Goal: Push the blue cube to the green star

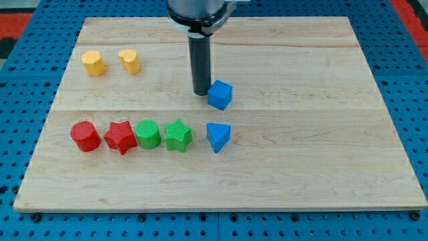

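Note:
The blue cube (220,94) sits near the board's middle, above the row of blocks. My tip (201,92) is right beside its left side, touching or nearly touching it. The green star (178,135) lies in the lower row, down and to the left of the cube. The rod rises straight toward the view's top.
The lower row holds a red cylinder (85,136), a red star (120,137), a green cylinder (148,134), then the green star and a blue triangular block (217,137). Two yellow blocks (94,63) (130,60) sit at the upper left of the wooden board (301,120).

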Available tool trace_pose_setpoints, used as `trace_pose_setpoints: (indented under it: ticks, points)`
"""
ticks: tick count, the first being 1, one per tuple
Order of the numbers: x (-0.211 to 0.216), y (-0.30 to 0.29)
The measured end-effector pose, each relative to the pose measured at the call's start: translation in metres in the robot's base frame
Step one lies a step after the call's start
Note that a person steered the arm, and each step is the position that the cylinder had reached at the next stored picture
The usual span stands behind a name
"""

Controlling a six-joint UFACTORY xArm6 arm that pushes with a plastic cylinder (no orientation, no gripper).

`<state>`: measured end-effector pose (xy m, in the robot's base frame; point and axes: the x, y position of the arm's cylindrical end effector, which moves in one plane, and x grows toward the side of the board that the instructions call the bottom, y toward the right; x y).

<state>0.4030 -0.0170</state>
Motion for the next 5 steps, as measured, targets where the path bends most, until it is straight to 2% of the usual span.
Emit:
trace_pose_setpoints:
  ticks: [1,2,3,5]
  points:
    - [0.021,0.005]
    - [0.023,0.034]
    - [0.017,0.064]
    - [-0.011,0.076]
